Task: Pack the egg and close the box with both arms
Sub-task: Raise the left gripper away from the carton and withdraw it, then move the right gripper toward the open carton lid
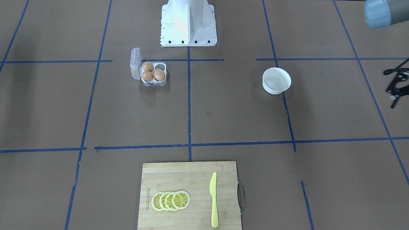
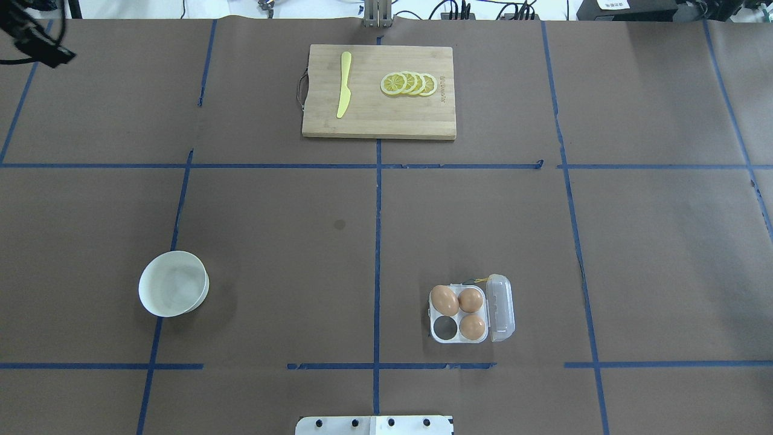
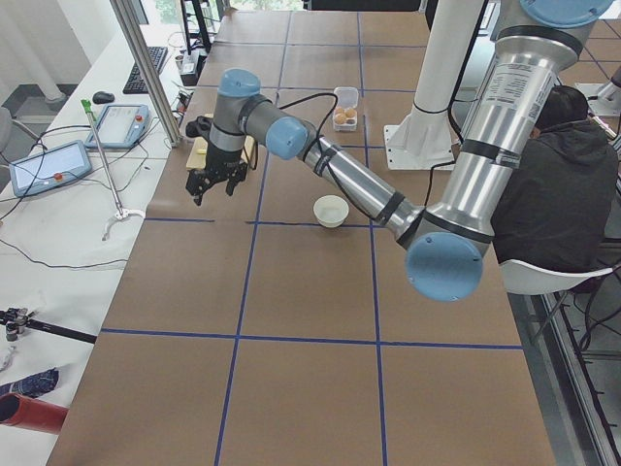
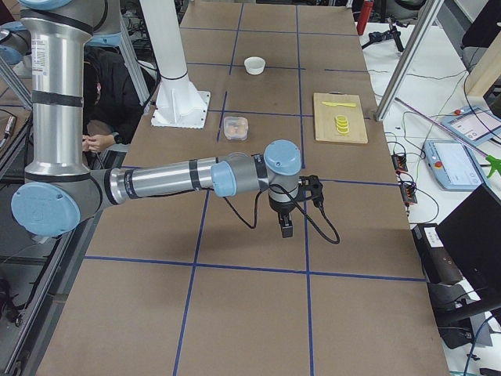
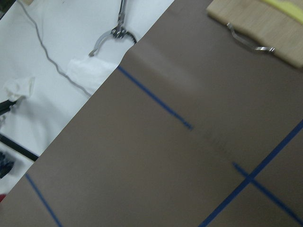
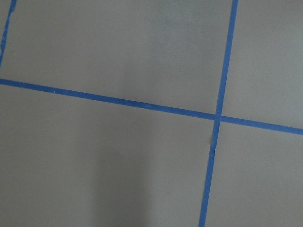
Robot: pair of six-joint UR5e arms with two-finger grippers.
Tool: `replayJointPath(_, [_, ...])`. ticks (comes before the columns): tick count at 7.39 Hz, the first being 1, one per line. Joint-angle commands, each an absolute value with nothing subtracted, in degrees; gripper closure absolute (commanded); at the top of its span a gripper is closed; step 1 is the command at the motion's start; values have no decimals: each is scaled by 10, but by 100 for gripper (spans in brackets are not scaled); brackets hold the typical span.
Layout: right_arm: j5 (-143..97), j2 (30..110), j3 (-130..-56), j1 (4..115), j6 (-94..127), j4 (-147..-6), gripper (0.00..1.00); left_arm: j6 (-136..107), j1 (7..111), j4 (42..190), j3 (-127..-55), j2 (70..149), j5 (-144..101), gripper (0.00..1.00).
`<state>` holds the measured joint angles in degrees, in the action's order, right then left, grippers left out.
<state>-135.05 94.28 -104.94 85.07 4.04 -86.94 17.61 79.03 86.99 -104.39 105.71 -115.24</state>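
Three eggs (image 2: 470,299) sit in the box (image 2: 459,313). The fourth cell, nearest the robot base on the robot's left, is empty. Can't tell which egg is the task one. Lid (image 2: 501,307) is open, hinged on the box's right side. Box sits on the table right of the centre tape line, near the robot base.

Left gripper (image 3: 214,192) hangs above the table's far left corner, near the board (image 2: 378,115), with its fingers spread and nothing between them. It is well apart from the box.

Right gripper (image 4: 286,227) points down over bare table out on the robot's right, well apart from the box. It shows only in the side view, and it's spread.

Bowl (image 2: 173,292) is white, empty, on the left side. Knife (image 2: 343,84) and lemon slices (image 2: 409,83) lie on the board, apart from each other.
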Motion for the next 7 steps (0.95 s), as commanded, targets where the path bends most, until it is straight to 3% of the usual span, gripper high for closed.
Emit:
replayJointPath(1, [-1384, 941, -1052, 851, 40, -868, 0, 290, 915, 858, -930, 1014, -1159, 0])
replayJointPath(4, [-1387, 949, -1080, 833, 37, -868, 0, 293, 1025, 859, -932, 872, -1332, 0])
replayJointPath(6, [-1363, 954, -1140, 753, 114, -869, 1, 246, 1024, 862, -965, 849, -1337, 0])
replayJointPath(7, [-1325, 955, -1176, 687, 220, -869, 12, 235, 1023, 868, -965, 851, -1337, 0])
